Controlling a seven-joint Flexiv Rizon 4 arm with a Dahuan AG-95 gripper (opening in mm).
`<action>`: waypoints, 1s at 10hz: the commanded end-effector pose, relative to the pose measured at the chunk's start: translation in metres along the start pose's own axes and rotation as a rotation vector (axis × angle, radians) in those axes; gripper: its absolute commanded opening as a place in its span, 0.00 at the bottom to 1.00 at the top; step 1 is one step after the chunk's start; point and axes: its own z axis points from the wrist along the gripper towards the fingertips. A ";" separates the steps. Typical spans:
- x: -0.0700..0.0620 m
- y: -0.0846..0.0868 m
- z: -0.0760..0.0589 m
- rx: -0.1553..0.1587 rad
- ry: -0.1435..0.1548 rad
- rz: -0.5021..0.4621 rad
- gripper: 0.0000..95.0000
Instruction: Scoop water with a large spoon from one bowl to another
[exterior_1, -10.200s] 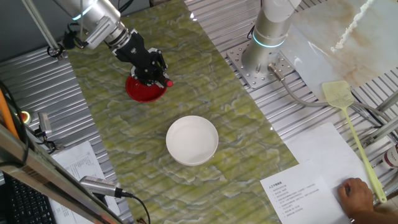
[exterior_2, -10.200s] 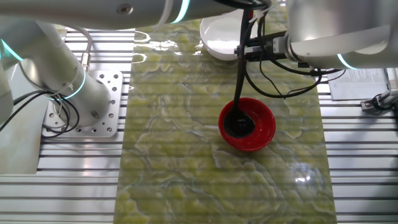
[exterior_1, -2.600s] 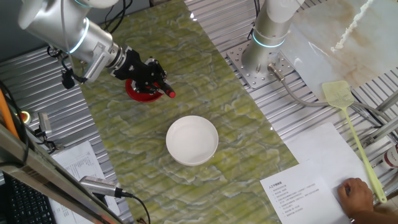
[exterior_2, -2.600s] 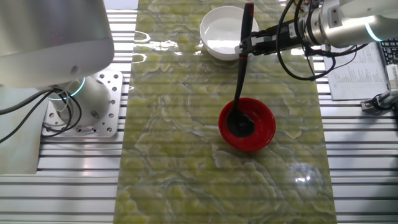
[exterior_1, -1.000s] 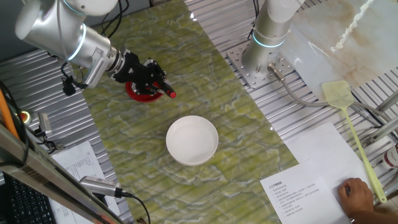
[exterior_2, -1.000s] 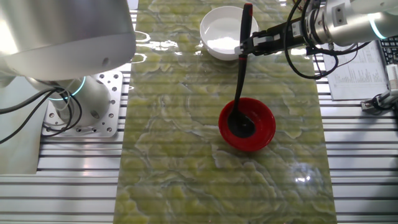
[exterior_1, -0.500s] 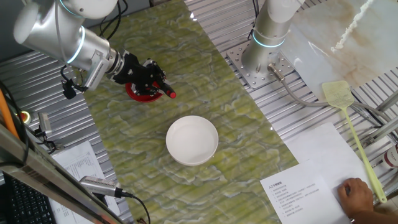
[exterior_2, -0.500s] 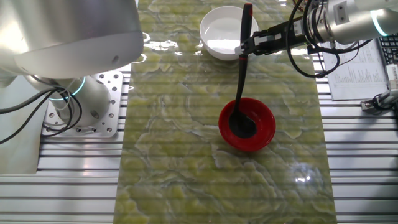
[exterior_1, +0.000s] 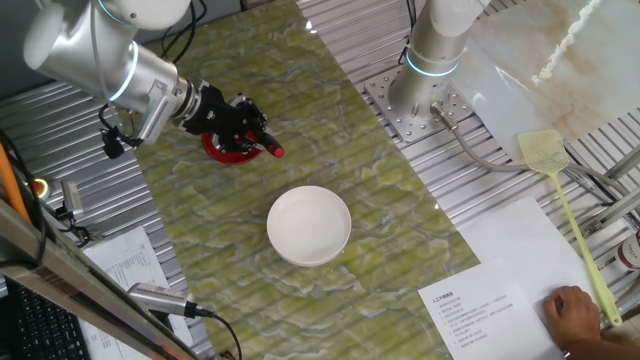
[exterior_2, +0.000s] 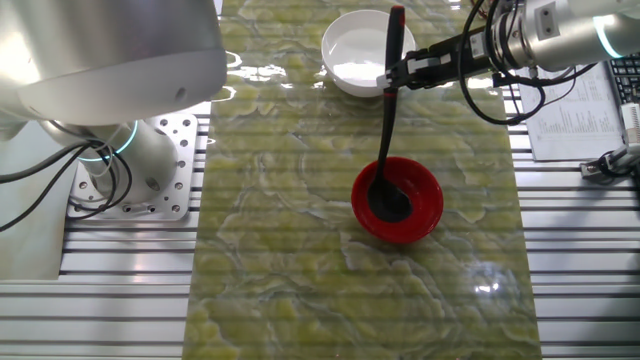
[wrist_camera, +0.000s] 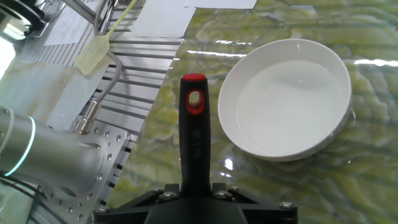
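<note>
Water could not be made out with certainty; the red bowl looked dark where the ladle head sat in it, and the white bowl showed only a pale glossy inside. Standing nearly upright, the large spoon had its round black head down in the red bowl and its thin handle rising to a red tip with a hanging hole. The gripper reached in from the side and was pinching the handle high up, but well below the red tip, its fingers pressed against the black shaft. From the hand view the handle ran up the middle of the frame out of the black gripper body, with the white bowl just beside it. Both bowls stood apart on a green marbled mat. Farther off lay a yellow-green fly swatter beside printed sheets.
</note>
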 end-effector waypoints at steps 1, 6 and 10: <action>0.000 0.000 0.000 -0.001 0.002 -0.003 0.00; 0.001 -0.001 0.001 -0.018 0.021 -0.006 0.00; 0.002 -0.001 0.002 -0.051 0.022 -0.011 0.00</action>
